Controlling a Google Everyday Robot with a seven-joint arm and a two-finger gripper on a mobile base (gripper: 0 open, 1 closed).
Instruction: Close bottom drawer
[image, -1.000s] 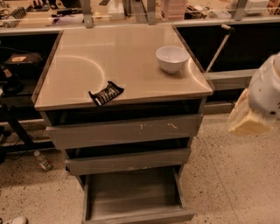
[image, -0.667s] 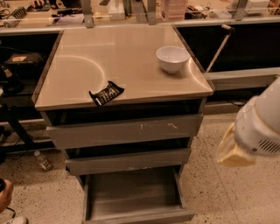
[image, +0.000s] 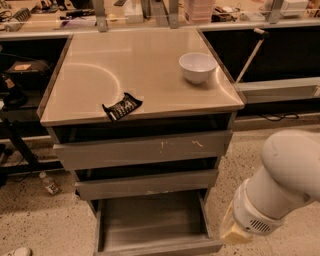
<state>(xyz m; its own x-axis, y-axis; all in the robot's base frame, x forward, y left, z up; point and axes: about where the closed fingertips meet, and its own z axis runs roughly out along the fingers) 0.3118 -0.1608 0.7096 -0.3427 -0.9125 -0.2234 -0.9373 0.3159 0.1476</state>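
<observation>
Bottom drawer (image: 150, 220) open; gripper (image: 234, 234) approx. at its front corner, grip unclear.

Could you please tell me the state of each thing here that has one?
bottom drawer: pulled well out, open.
middle drawer: slightly ajar.
top drawer: slightly ajar.
bowl: upright.
snack packet: lying flat.
gripper: low, to the right of the bottom drawer, not touching it.
</observation>
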